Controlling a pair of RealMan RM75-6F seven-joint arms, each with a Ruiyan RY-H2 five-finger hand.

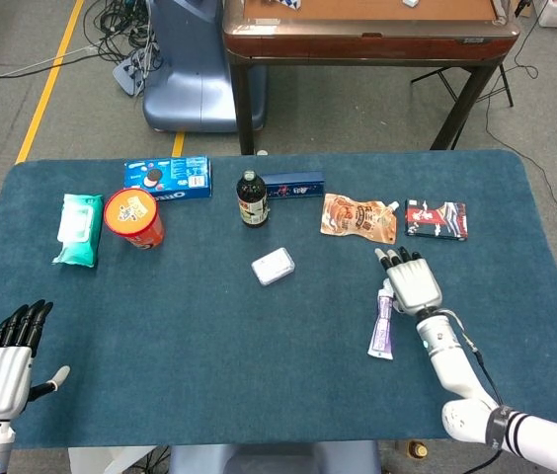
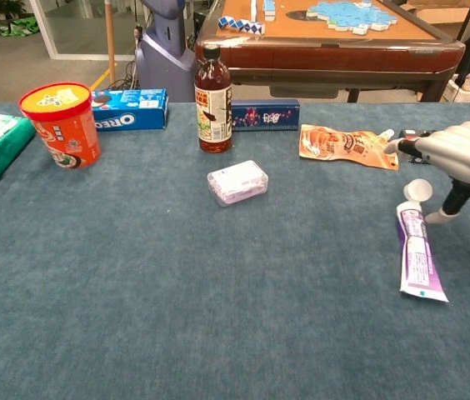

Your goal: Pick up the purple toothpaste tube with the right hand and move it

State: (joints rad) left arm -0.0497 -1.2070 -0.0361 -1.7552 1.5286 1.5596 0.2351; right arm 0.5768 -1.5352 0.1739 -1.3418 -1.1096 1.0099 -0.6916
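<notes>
The purple toothpaste tube [image 1: 383, 323] [image 2: 419, 253] lies lengthwise on the blue table, its white cap towards the far side and its flat end towards me. My right hand [image 1: 413, 283] [image 2: 462, 157] is at the cap end, with the thumb beside the cap and the other fingers stretched out over it. It does not hold the tube. At the table's near left corner my left hand [image 1: 3, 357] hovers, holding nothing, and only the head view shows it.
Along the far side stand a green wipes pack [image 1: 79, 229], an orange cup [image 1: 133, 217], an Oreo box [image 1: 167, 178], a dark bottle [image 1: 251, 199], a blue box [image 1: 293, 185], an orange pouch [image 1: 358, 218] and a dark packet [image 1: 437, 219]. A small white box [image 1: 273, 266] lies mid-table.
</notes>
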